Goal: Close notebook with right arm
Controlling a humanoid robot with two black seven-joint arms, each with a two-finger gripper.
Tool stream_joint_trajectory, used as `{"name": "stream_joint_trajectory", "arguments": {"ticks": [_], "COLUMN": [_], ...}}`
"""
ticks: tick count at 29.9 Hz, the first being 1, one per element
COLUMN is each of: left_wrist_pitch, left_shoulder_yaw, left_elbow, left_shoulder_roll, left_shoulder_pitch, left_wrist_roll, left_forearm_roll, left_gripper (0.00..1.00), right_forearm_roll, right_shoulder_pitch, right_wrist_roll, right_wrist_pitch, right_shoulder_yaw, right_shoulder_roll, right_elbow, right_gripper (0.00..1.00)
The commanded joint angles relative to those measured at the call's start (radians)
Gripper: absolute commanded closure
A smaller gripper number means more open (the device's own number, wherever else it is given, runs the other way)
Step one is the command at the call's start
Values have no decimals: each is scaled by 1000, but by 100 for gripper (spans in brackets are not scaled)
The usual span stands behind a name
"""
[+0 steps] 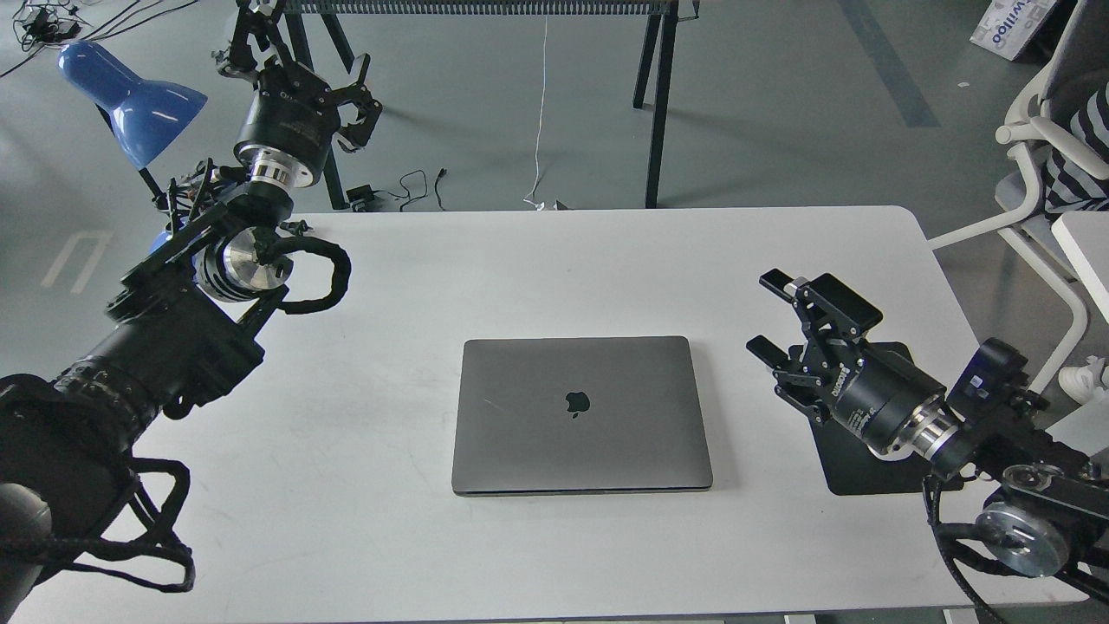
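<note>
The notebook [580, 414] is a slim grey laptop lying shut and flat in the middle of the white table [537, 260], lid up with its dark apple logo showing. My right gripper [769, 315] is open and empty, raised above the table to the right of the notebook and apart from it, over the black mouse pad [845, 472]. My left gripper [299, 62] is raised high at the far left, beyond the table's back edge, with its fingers spread and nothing in it.
The right arm hides most of the mouse pad and anything lying on it. A blue desk lamp [130, 100] stands at the back left. A black table frame [658, 104] stands behind. A white chair [1040, 165] is at the right.
</note>
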Motion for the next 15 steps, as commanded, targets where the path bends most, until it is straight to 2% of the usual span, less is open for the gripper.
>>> {"name": "stream_joint_trajectory", "arguments": {"ticks": [1,4,7,15], "left_wrist_pitch": [0,0,0,0], "left_shoulder_yaw": [0,0,0,0], "left_elbow": [0,0,0,0], "left_shoulder_roll": [-1,-1,-1,-1], "left_shoulder_pitch": [0,0,0,0], "left_wrist_roll": [0,0,0,0], "left_forearm_roll": [0,0,0,0], "left_gripper": [0,0,0,0], "right_forearm_roll": [23,60,83,103], "right_shoulder_pitch": [170,255,304,398], "right_wrist_roll": [-10,-14,-24,-56], "right_wrist_pitch": [81,142,217,248], "right_shoulder_yaw": [-6,-18,-19,-19], "right_shoulder_roll": [-41,-34,23,202], "right_elbow": [-95,-216,-357,-656], "right_gripper": [1,1,1,1]}}
